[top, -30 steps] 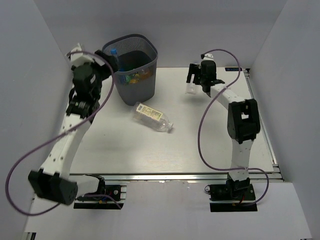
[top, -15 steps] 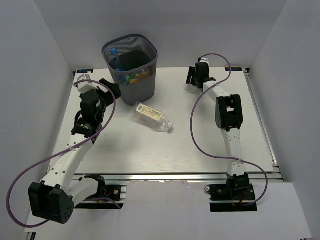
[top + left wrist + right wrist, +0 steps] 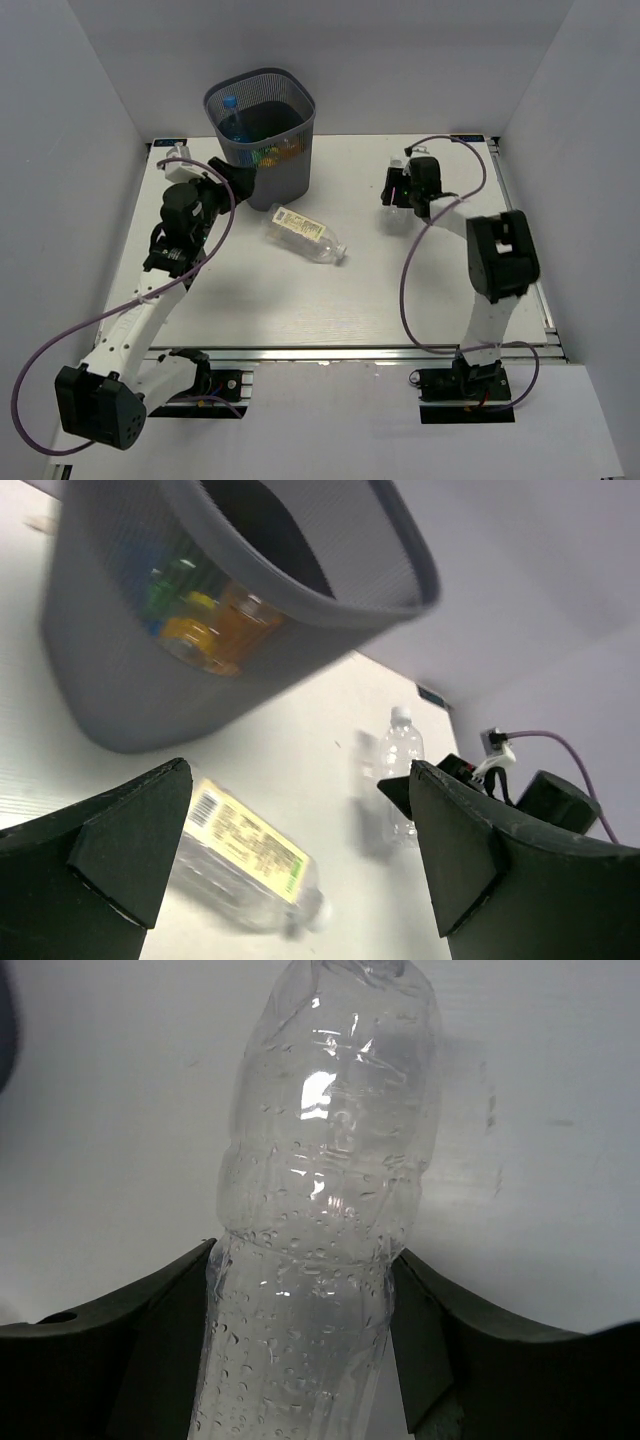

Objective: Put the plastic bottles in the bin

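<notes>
Right gripper point(image 3: 300, 1295) clamped on the small clear bottle point(image 3: 325, 1160), low at the desk's point(image 3: 300, 300) right side, well apart from the bin point(image 3: 290, 160), only just gripped, the carry still to come: next bring it to the middle and hand it to the left gripper; left gripper point(image 3: 298, 770) gapes empty beside the bin, near the labelled bottle point(image 3: 305, 235) lying flat.

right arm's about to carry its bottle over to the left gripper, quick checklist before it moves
1. Right claw clamped on both sides of the small clear bottle: ok.
2. Bottle lifted off the table: cannot tell.
3. Bin upright, mouth open: ok.
4. Left claw open and empty: ok.
5. Left claw clear of the bin: not ok, it sits close beside the bin's wall.
6. Cream-label bottle lying flat, likely below a raised path: ok.
</notes>
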Robot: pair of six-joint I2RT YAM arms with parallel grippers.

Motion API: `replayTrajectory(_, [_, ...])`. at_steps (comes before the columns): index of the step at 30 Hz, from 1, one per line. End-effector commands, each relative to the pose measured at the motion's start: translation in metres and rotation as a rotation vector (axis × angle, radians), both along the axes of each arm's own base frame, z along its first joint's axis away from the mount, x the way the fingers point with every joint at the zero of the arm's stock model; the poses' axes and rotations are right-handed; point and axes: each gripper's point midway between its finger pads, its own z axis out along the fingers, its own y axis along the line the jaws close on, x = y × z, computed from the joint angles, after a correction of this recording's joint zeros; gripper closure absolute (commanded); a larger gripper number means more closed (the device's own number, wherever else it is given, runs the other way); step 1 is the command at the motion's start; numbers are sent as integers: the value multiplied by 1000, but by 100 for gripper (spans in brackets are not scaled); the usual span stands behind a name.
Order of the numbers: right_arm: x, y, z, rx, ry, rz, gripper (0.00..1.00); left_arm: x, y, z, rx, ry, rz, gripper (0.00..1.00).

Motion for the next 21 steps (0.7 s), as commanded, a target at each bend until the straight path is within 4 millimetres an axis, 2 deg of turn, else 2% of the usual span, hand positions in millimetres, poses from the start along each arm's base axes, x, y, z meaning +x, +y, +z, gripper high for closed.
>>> replayTrajectory(1, [-38, 44, 80, 165, -255, 224, 80, -9, -40, 3, -33, -6, -165, 2])
replayTrajectory(2, [-58, 60, 88, 220, -271, 334, 80, -12, -55, 1, -30, 0, -202, 2])
replayTrajectory(3, [-76, 69, 109, 257, -321, 407, 80, -13, -63, 1, -25, -2, -216, 2])
replayTrajectory(4, [-93, 75, 107, 286, -323, 463, 80, -18, -78, 3, -27, -9, -253, 2])
replayTrajectory(6, [-128, 96, 124, 351, -334, 629, 80, -21, -94, 5, -37, -20, -293, 2])
replayTrajectory(8, [-157, 110, 126, 393, -323, 748, 80, -26, -114, 12, -59, -52, -348, 2])
replayTrajectory(9, [-174, 120, 139, 408, -351, 811, 80, -27, -120, 12, -67, -57, -366, 2])
replayTrajectory(12, [-213, 137, 157, 440, -408, 941, 80, -32, -142, 16, -91, -79, -434, 2])
replayTrajectory(15, [-233, 146, 173, 454, -436, 1000, 80, -40, -166, 12, -92, -72, -501, 2])
replayTrajectory(18, [-251, 151, 188, 467, -476, 1056, 80, -39, -176, 5, -74, -47, -503, 2])
replayTrajectory(21, [-264, 153, 198, 479, -502, 1090, 80, -42, -188, 7, -76, -50, -523, 2])
